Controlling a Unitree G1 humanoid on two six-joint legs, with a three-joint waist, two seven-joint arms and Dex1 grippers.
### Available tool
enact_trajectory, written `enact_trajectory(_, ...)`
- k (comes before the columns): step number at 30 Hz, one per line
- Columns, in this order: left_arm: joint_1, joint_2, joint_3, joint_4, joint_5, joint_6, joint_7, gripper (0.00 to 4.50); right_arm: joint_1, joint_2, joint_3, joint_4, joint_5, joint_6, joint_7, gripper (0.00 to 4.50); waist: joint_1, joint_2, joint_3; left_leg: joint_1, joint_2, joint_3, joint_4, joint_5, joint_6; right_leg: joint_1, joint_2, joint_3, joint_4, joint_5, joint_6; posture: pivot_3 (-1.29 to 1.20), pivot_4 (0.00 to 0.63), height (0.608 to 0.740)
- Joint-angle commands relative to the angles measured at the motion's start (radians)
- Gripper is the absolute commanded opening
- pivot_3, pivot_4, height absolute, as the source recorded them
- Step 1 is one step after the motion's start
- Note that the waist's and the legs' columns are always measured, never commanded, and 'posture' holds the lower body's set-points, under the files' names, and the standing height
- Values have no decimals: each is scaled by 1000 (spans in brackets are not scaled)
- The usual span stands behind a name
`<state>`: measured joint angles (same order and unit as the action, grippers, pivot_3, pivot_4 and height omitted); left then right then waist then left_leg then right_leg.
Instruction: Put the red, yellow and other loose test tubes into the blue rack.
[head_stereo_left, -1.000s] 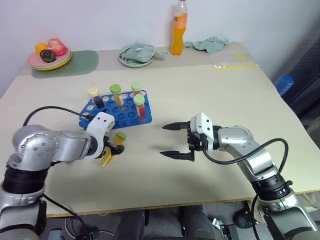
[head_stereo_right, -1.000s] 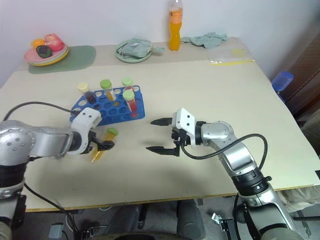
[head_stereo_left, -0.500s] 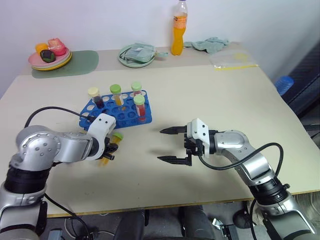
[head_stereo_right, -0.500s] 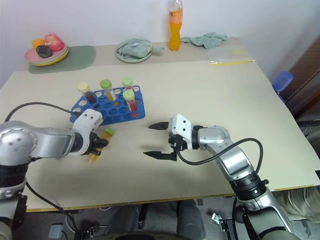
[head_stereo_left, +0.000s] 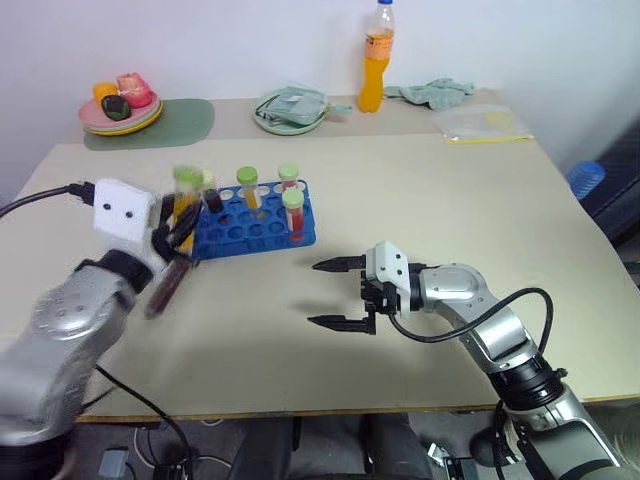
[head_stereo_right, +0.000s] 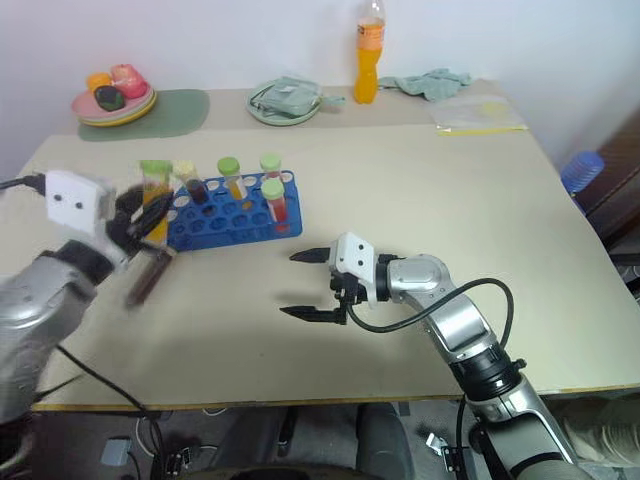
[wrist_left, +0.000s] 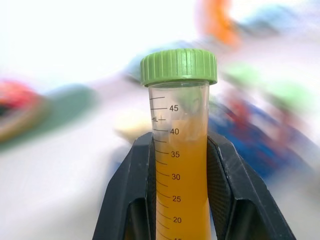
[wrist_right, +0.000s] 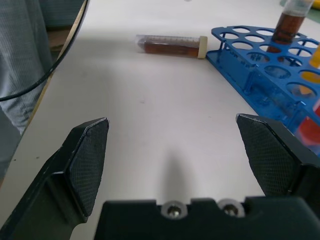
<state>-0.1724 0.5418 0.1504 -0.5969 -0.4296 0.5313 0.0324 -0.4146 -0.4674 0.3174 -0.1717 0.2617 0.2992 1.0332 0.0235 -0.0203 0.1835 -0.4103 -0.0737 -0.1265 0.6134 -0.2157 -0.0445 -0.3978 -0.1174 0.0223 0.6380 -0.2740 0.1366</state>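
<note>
A: so where's everything sitting?
B: rack (head_stereo_left: 255, 220) is left of centre on the table (head_stereo_left: 420, 190), four tubes standing in it. one loose tube (wrist_right: 171, 44) lies flat just left of the rack. bottle (head_stereo_left: 374, 55), bowl (head_stereo_left: 290, 108) and plate (head_stereo_left: 122, 105) line the back edge.

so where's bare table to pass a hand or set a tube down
Free: the wide stretch of table between the blue rack and the right edge, and the near strip in front of the open right gripper. Crowded: the rack's left side, where the left gripper holds the yellow test tube and a brown test tube lies, and the far edge with bottle and plates.
</note>
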Motion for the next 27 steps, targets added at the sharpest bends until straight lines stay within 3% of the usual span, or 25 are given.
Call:
enact_trajectory(1, -47, -135, -149, 99, 257, -252, 101, 784, -20, 15, -5, 3, -6, -25, -6, 4500, -3, -1, -1, 0, 0, 0, 0, 0, 0, 1, 0, 0, -2, 1, 0, 0, 150, 740)
enact_trajectory(4, -83, -284, -199, 286, 391, -452, 196, 784, -14, 22, -8, 2, -11, -24, -17, 4500, -11, 0, -1, 0, 0, 1, 0, 0, 0, 0, 0, 0, -4, 2, 1, 0, 150, 740)
enact_trajectory(8, -102, -367, -208, 447, 469, -620, 211, 784, -5, 24, -11, -10, -17, -19, -34, 4500, -16, 0, -1, 0, 0, 1, -1, 0, 0, -1, 1, 0, -4, 2, 1, 0, 150, 740)
enact_trajectory(27, -182, -446, -169, 719, 469, -747, 93, 784, -2, 24, -13, -28, -13, -4, -68, 4500, -14, 0, -1, 0, 0, 1, 0, 0, 1, 0, 1, -1, -3, 2, 2, 0, 150, 740)
